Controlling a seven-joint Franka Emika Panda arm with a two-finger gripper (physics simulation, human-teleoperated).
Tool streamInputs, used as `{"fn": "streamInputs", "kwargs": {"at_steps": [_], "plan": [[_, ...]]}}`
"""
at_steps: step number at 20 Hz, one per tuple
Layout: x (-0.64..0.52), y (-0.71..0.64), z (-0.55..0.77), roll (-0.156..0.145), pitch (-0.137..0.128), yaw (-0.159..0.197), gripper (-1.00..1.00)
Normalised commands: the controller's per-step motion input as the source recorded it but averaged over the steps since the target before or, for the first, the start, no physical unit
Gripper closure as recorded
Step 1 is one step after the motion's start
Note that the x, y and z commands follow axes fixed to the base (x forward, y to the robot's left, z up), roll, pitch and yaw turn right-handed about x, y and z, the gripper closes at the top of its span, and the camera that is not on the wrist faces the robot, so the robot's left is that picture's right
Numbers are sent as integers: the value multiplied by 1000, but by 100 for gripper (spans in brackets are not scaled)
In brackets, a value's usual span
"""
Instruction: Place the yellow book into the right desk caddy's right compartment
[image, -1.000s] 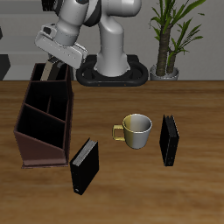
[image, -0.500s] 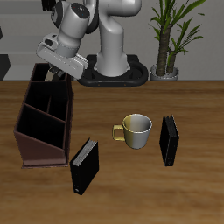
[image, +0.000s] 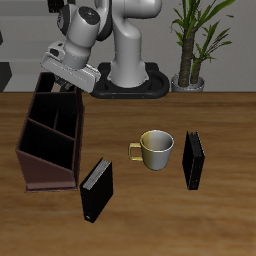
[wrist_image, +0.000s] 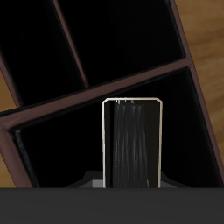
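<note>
Gripper (image: 66, 84) above the back end of the right desk caddy (image: 47, 168), tilted, closed on the yellow book (wrist_image: 132, 144). Fingers themselves mostly hidden in both views, so grip judged from the book hanging straight out of the gripper in the wrist view. Book seen there as a slim upright rectangle, pale along its edges, dark and streaked across its face, lower end pointing down into the caddy. Poised over the right compartment (wrist_image: 52, 149), the end section closed off by the straight cross divider (wrist_image: 105, 86); cannot tell whether its lower end is already below the rim or just above it. Beyond that divider, the two sections split by the slanted divider (wrist_image: 73, 44), both dark inside. In the exterior view, book almost fully masked by the gripper and the caddy's cross divider.

Elsewhere on the tabletop (image: 225, 215): cream mug (image: 157, 149) near the middle, handle turned toward the caddy, well apart from it. Black book (image: 193, 160) standing upright just beside the mug, on the side away from the caddy, not touching it. Second black book (image: 96, 190) upright and slightly leaning near the caddy's front corner, close to the tabletop's front edge. Potted plant (image: 190, 40) and robot base (image: 127, 78) at the back.
</note>
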Motion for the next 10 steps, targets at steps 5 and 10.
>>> {"fn": "streamInputs", "kwargs": {"at_steps": [5, 10], "plan": [[-64, 35, 240, 28, -45, -8, -100], [45, -18, 145, -21, -20, 0, -100]]}}
